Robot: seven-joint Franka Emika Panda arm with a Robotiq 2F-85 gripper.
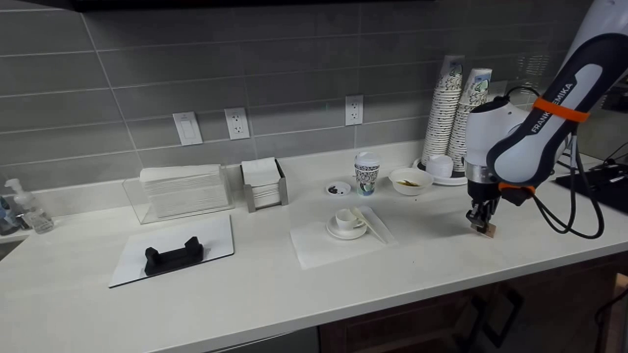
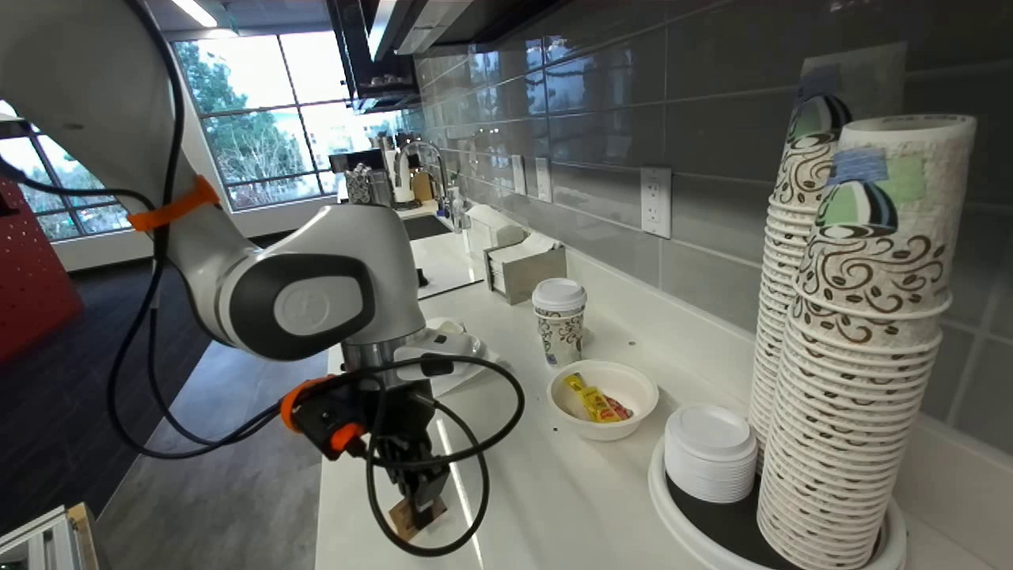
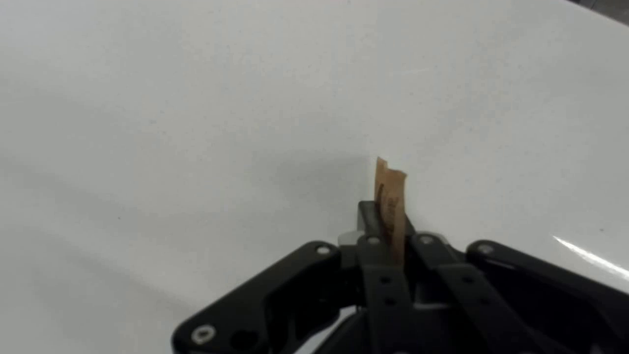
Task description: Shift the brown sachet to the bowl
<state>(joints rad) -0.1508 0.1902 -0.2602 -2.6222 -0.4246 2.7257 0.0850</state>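
Observation:
The brown sachet (image 1: pixel 490 232) is a small flat packet held between the fingertips of my gripper (image 1: pixel 483 226), at the right part of the white counter. In an exterior view the sachet (image 2: pixel 405 521) sticks out beside the gripper (image 2: pixel 423 503). In the wrist view the sachet (image 3: pixel 394 189) stands edge-on, pinched between the fingers. It is close to the counter surface; I cannot tell whether it touches. The white bowl (image 1: pixel 427 184) stands nearer the wall and holds yellow and reddish packets. The bowl (image 2: pixel 574 423) also shows in an exterior view, apart from the gripper.
Tall stacks of paper cups (image 2: pixel 855 412) and a lid stack (image 2: pixel 710 455) stand on a round tray beside the bowl. A lidded cup (image 1: pixel 366 176) and a small dish (image 1: pixel 345 188) are on the bowl's other side. A white cup on a saucer (image 1: pixel 343 235) lies farther along.

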